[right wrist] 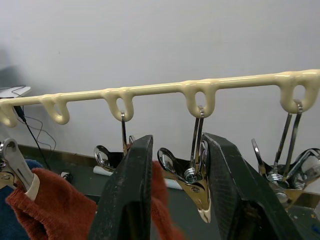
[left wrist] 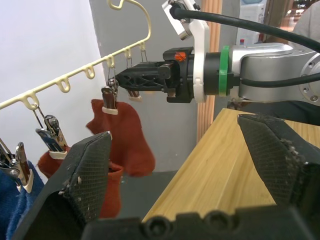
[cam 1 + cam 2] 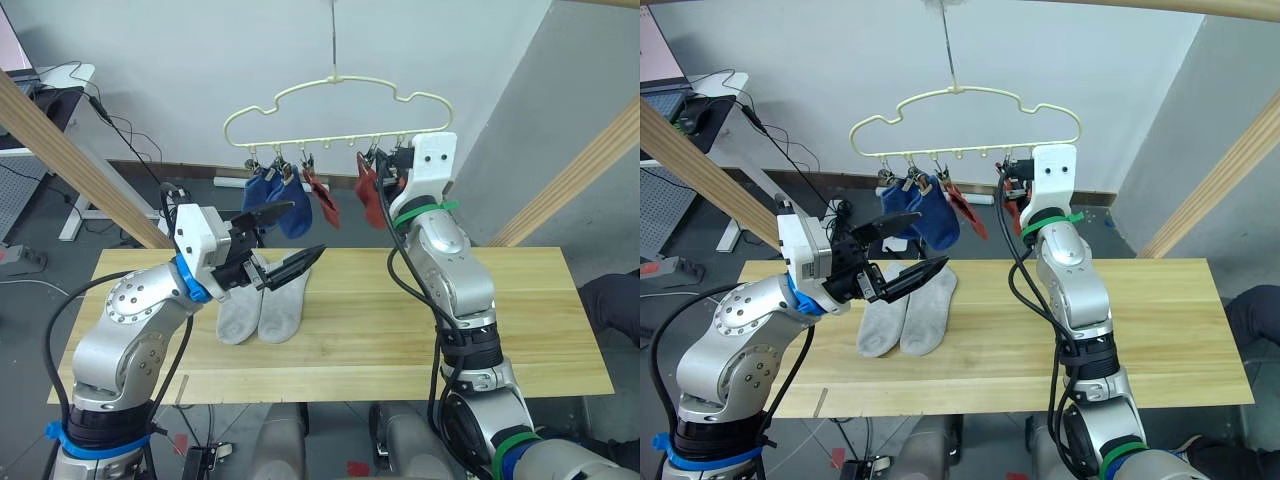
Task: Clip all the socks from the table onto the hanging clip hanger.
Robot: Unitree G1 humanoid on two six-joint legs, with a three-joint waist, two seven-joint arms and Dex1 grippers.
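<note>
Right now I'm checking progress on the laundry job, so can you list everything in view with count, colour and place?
Blue socks: two, blue, clipped at the hanger's left end.
Red socks: two, rust red, clipped mid-hanger.
Grey socks: two, light grey, flat side by side on the table.
Hanger: one, pale yellow, hanging above the table's far edge.
Table: one, light wood.
Left claw: open, above the grey socks.
Right claw: open, around a metal clip on the hanger.

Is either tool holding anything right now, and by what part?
Left tool is open and empty above the grey socks. Right tool brackets a metal clip on the hanger; a firm grip cannot be told.
</note>
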